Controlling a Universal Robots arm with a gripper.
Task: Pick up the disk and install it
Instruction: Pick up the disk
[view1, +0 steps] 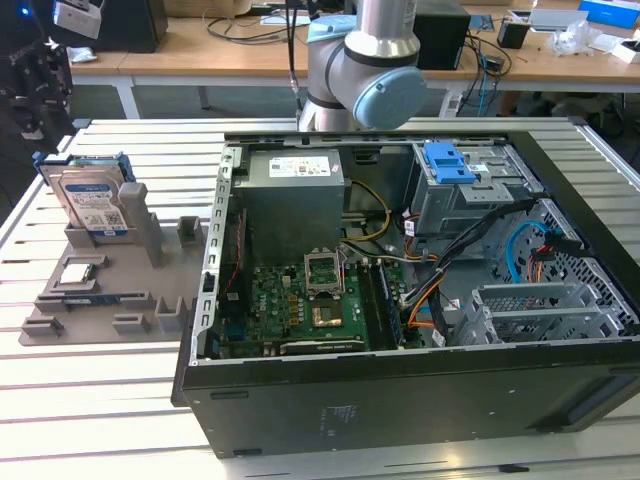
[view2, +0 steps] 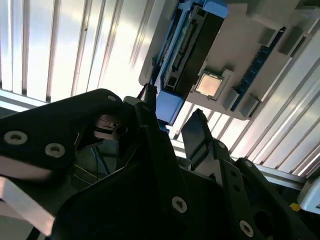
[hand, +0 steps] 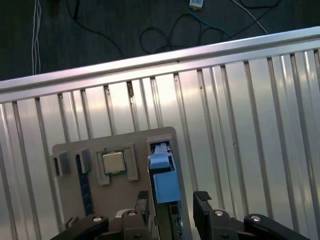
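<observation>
Disk (view1: 95, 200), a flat silver metal rectangle in a blue plastic bracket, stands on edge, long axis upright, in a grey slotted holder (view1: 110, 285) on the ribbed table (view1: 100, 400). Black gripper (hand: 172, 210) open, fingers (hand: 200, 202) straddling its top.

In the first wrist view, disk (hand: 165, 182) partly off-frame between the fingers (hand: 202, 207).
</observation>
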